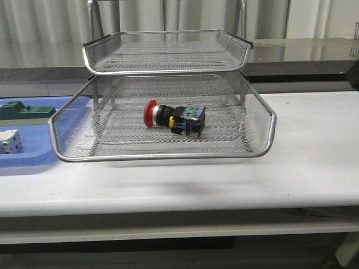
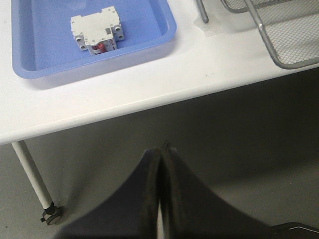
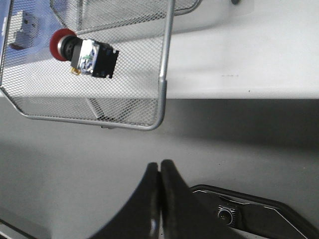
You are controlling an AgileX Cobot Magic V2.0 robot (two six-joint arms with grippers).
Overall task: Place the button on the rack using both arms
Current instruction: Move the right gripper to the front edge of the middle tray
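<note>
Push-button switch (image 1: 175, 119) already on rack (image 1: 162, 151) tray, well ahead of both clenched, empty hands (image 2: 160, 164) (image 3: 159, 174); keep clear, don't nudge.

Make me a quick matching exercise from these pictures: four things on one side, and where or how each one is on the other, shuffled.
Things:
1. button
2. white block
3. left pincer
4. rack

Places or states:
A. in the blue tray
B. shut, off the table's edge
C. standing on the white table
D. lying on its side in a mesh tier

Pairs: 1-D, 2-A, 3-B, 4-C
</note>
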